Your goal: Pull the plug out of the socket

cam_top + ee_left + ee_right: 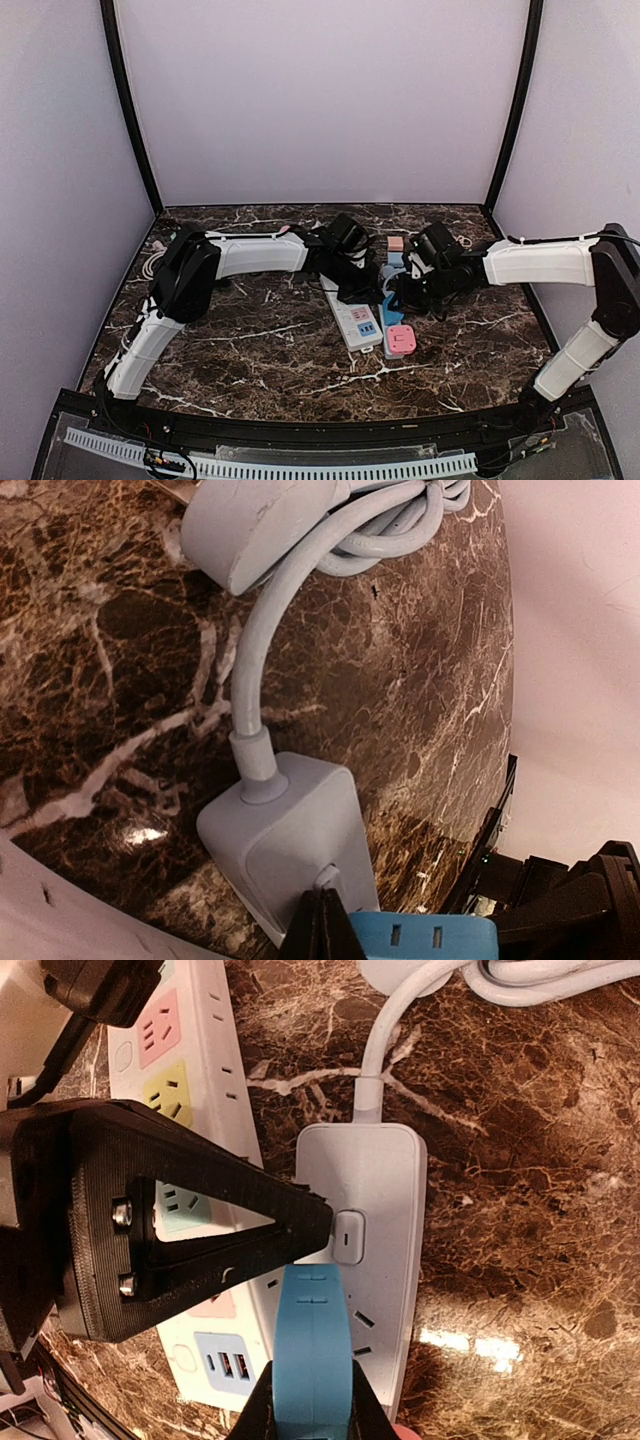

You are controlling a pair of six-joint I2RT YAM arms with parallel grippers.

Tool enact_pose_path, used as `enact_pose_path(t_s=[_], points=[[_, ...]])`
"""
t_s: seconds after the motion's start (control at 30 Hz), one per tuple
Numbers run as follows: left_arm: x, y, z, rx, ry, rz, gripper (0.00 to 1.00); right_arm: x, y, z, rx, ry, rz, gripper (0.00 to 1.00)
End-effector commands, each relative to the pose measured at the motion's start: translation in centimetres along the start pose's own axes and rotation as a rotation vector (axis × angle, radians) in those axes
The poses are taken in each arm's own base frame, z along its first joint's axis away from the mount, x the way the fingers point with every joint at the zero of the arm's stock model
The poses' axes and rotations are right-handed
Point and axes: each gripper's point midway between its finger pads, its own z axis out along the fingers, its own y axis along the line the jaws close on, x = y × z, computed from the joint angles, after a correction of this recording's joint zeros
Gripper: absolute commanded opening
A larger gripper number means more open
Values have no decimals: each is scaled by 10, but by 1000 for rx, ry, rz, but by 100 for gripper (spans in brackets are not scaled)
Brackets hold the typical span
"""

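Plug [312, 1350]: smooth blue plastic block, pinched between right fingers [252, 1422].
Power strip [385, 1180]: white, rounded; left fingers [305, 935] pressed together, tips against it.

Near half of tabletop [260, 380] lying open. Centre crowding: colourful strip [355, 318] and white strip [385, 1190] lying side by side; left pincer [322, 925], closed, sitting on white strip; right pincer [312, 1415] clamping blue plug [312, 1340] just beside. Coiled cord [520, 975] blocking behind; walls [320, 100] closing three sides.
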Motion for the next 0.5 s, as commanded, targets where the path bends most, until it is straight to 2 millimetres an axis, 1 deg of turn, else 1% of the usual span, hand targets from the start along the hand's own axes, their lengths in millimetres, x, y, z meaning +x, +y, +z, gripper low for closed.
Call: enact_pose_path(t_s=[0.0, 0.27, 0.47], points=[[20, 33, 8, -124, 57, -30, 2, -17, 15, -5, -92, -32, 14, 0], [22, 41, 12, -149, 71, -39, 2, -33, 25, -19, -215, -71, 42, 0], [25, 44, 15, -157, 80, -47, 2, -38, 30, -26, -260, -99, 38, 0]])
